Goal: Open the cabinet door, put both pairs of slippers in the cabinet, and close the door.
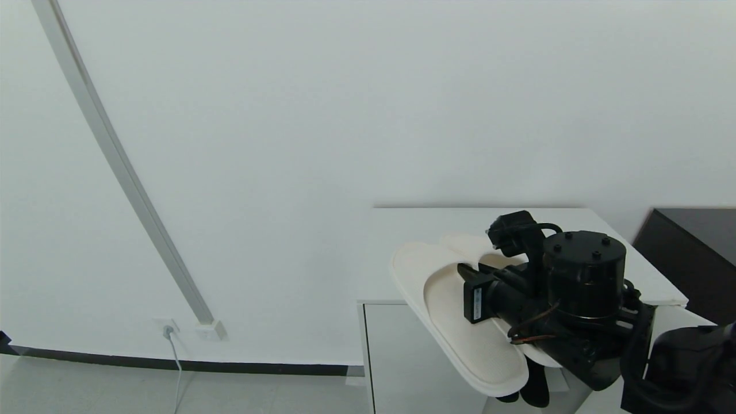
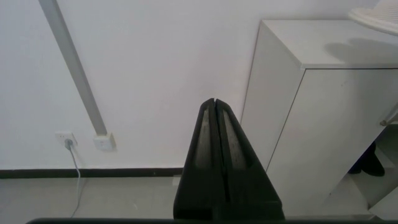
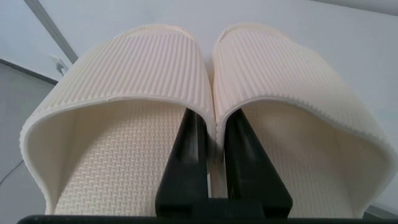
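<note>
Right gripper (image 3: 212,134): one finger is inserted into each of the pair of cream slippers (image 3: 124,81). The fingers are drawn in until only the two adjoining strap walls are between them, so the pair is held as one unit. In the head view the slippers (image 1: 460,322) are tilted, soles facing down and to the left. The toes are up over the front edge of the white cabinet (image 1: 437,221) and the heels hang lower, in front of its face. Contact with the cabinet top cannot be confirmed. A dark object (image 1: 535,388) shows just beneath the heels; its nature cannot be determined. Left gripper (image 2: 214,115): fingers pressed flat together, nothing between them, positioned low and well to the left of the cabinet (image 2: 336,118). From that side, a slipper edge (image 2: 380,17) sits above the cabinet top, with a shadow under it. A cabinet door is open. A dark piece of furniture (image 1: 696,253) stands to the right of the cabinet. On the white wall behind, a grey cable trunking (image 1: 115,155) runs down at a slant to a box just beside a wall socket (image 1: 167,328), from which a cable (image 1: 178,368) drops to the floor.
</note>
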### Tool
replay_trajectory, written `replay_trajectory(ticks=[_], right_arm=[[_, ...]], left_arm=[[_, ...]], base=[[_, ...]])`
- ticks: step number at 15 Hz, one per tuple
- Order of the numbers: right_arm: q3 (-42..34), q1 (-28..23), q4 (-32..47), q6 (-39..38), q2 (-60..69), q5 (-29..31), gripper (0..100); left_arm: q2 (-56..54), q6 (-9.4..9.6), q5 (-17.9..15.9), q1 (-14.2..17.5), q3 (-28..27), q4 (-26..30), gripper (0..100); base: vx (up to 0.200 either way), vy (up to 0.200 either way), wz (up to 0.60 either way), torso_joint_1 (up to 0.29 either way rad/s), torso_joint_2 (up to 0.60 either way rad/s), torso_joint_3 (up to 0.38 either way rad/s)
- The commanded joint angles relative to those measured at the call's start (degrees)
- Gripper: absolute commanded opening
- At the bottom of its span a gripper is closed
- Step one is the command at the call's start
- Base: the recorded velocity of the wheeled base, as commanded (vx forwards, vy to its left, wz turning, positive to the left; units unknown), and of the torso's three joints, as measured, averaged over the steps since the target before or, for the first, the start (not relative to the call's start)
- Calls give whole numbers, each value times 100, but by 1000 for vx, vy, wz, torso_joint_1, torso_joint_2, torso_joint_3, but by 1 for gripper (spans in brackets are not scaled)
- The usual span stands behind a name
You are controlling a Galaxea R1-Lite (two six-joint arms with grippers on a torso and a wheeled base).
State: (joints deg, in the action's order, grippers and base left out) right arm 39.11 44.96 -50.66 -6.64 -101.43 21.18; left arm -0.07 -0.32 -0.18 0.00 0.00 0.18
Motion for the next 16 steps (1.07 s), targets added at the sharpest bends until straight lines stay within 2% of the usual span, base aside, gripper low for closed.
replay_trajectory(ticks=[1, 2, 14, 16], right_arm=[[-8, 48, -5, -4, 0, 1, 0], [9, 83, -14, -4, 0, 1, 0], [-26, 136, -31, -12, 0, 203, 0], [-35, 136, -31, -12, 0, 203, 0]], left_arm=[[7, -3, 1, 0, 0, -1, 0], [7, -3, 1, 0, 0, -1, 0], [7, -12, 1, 0, 0, -1, 0], [7, -12, 1, 0, 0, -1, 0]], base=[[0, 0, 0, 0, 0, 0], [0, 0, 0, 0, 0, 0], [-200, 0, 0, 1, 4, 3], [0, 0, 0, 0, 0, 0]])
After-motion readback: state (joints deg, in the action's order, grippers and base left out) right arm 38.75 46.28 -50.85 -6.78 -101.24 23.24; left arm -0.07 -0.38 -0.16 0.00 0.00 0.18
